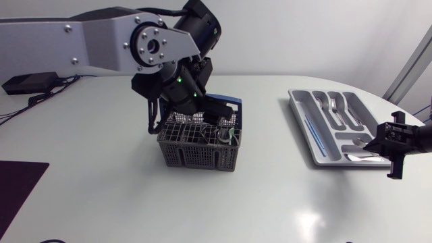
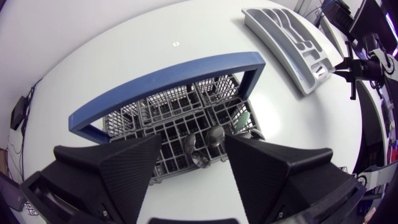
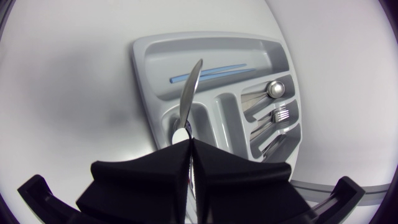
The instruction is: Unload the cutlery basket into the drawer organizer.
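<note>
Right now our left gripper hangs over the cutlery basket with its fingers spread wide. Spoons stand in the compartment just beneath the gap. Our right gripper is pinched narrow on a silver utensil. The utensil points ahead of it over the drawer organizer, just beside the blue stick lying in the long slot.

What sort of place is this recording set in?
Probably a robotics lab bench staging a kitchen chore, not a real kitchen: a white table carries a grey mesh cutlery basket with a blue handle and a grey plastic drawer organizer lying loose, outside any drawer, tended by a silver-grey robot arm.
</note>
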### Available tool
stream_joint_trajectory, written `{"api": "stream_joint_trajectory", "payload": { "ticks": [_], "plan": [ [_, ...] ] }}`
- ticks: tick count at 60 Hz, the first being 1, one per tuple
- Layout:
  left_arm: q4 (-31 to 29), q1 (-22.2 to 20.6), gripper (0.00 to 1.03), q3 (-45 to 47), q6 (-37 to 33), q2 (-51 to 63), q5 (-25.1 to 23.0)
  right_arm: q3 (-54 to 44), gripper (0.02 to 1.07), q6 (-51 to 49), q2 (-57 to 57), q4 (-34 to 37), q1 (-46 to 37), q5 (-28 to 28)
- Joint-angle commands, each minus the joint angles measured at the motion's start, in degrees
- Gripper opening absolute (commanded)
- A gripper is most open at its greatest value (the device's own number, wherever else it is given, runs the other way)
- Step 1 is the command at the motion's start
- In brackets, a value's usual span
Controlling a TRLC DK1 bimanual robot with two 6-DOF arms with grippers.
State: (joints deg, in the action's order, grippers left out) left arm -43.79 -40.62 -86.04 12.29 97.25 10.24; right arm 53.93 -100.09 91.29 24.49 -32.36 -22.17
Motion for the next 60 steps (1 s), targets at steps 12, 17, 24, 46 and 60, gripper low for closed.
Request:
{"api": "stream_joint_trajectory", "payload": {
  "ticks": [12,17,24,46,60],
  "plan": [
    [0.0,0.0,0.71,-2.7,2.5,2.2,2.2,5.0,0.08,-4.4,7.6,-3.6,-1.9,3.1],
    [0.0,0.0,0.71,-3.1,2.6,2.6,2.2,5.8,0.2,-4.8,9.1,-3.7,-2.4,4.3],
    [-0.1,-0.2,0.71,-3.5,2.7,3.1,2.4,5.8,0.77,-4.7,9.6,-3.7,-2.9,5.8],
    [-0.4,-1.2,0.65,-3.9,0.2,4.3,5.1,0.6,1.02,-3.0,1.7,-2.1,-2.4,5.0],
    [-2.2,-1.7,0.65,-4.1,-3.2,5.1,5.4,-3.1,1.02,-2.5,-2.5,-1.1,-1.8,3.9]
  ]
}}
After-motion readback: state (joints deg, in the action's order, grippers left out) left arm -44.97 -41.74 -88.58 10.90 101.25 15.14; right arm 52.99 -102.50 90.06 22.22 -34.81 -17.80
